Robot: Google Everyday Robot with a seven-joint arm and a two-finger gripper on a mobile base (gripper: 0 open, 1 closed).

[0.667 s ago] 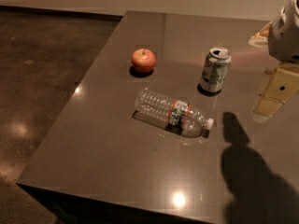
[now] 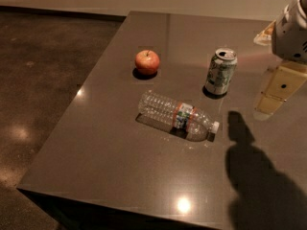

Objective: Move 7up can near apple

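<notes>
- Aluminium 7up can (image 2: 221,72) stands upright on the dark glossy table (image 2: 120,166). It is to the right of the apple (image 2: 147,62) and well apart from it, so the task looks not yet done.
- Gripper (image 2: 276,95) hangs at the right edge of the view, above the tabletop. It is just right of the can and not touching it. It is fully open, though the frame cuts off most of it.
- Risk 1: approach from the right comes in too high or off-centre. The can is tall and probably light, so a nudge near the rim likely tips it toward the apple or the bottle.
- Risk 2: clear plastic bottle (image 2: 176,116) lies on its side just in front of the can, cap end nearest it. A low carry that drifts toward the near edge could clip it. Being round, it would probably roll.
- Risk 3: apple sits free and is round. Setting the can down too close could bump it toward the table's left edge.
- Risk 4: can wall is thin. A hard squeeze may dent it, and a weak one may let it slip on the lift.
- Safest line, in my judgement: the bare strip behind the bottle, straight from can to apple.
</notes>
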